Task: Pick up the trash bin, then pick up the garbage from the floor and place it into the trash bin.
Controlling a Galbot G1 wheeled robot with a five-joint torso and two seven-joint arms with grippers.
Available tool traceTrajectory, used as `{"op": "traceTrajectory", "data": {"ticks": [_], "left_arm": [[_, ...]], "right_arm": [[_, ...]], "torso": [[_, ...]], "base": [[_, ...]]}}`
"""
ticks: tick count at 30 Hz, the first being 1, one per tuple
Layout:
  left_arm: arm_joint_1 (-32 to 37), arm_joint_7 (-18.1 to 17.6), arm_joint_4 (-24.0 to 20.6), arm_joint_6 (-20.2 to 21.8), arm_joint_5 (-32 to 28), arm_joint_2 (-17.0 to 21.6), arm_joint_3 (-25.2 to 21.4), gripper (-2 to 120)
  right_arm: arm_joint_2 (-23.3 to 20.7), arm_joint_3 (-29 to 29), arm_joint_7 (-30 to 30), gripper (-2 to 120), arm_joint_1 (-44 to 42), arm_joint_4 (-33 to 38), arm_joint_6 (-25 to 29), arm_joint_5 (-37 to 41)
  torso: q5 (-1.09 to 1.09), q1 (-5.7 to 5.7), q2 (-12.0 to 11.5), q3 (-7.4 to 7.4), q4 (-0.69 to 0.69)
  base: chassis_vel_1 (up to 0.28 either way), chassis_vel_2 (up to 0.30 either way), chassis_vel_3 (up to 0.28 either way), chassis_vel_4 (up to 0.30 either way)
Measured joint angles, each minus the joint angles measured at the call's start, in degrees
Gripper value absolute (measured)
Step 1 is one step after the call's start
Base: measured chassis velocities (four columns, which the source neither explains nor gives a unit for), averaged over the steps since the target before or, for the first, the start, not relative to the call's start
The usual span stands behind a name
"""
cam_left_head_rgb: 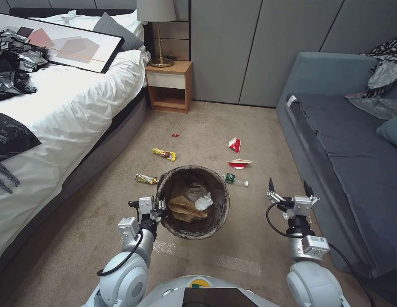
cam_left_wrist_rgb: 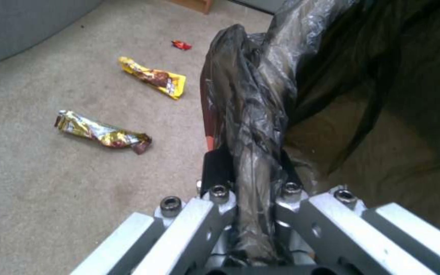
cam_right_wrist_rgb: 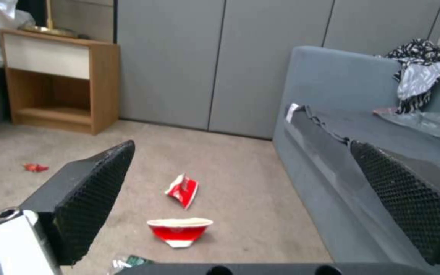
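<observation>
Head view: my left gripper [cam_left_head_rgb: 159, 209] pinches the trash bin [cam_left_head_rgb: 192, 201] by its lined rim, tan paper [cam_left_head_rgb: 184, 208] and tissue [cam_left_head_rgb: 203, 202] inside. My right gripper [cam_left_head_rgb: 290, 190] hovers, jaws spread, bottle [cam_left_head_rgb: 235, 180] just beyond.

Left wrist: jaws clamped on the liner [cam_left_wrist_rgb: 253, 126]; two wrappers [cam_left_wrist_rgb: 102, 131] lie beside them.

Right wrist: between my spread jaws, two crushed cups [cam_right_wrist_rgb: 179, 230] on the floor ahead.

Crinkled glossy plastic liner [cam_left_wrist_rgb: 253, 114], matt carpet [cam_left_head_rgb: 100, 221]
</observation>
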Motion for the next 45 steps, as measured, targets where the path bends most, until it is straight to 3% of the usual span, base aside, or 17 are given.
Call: {"op": "traceTrajectory", "data": {"ticks": [23, 45], "left_arm": [[0.7, 0.1, 0.2, -0.3, 0.9, -0.6, 0.3, 2], [0.9, 0.2, 0.2, -0.5, 1.2, -1.0, 0.4, 2]], "right_arm": [[0.9, -0.9, 0.1, 100, 0.0, -1.1, 1.4, -0.8], [0.6, -1.0, 0.5, 100, 0.8, -1.3, 1.3, -0.8]], "torso": [[0.0, 0.0, 0.0, 0.0, -0.01], [0.0, 0.0, 0.0, 0.01, -0.02]], "base": [[0.0, 0.0, 0.0, 0.0], [-0.111, 0.103, 0.103, -0.106]]}}
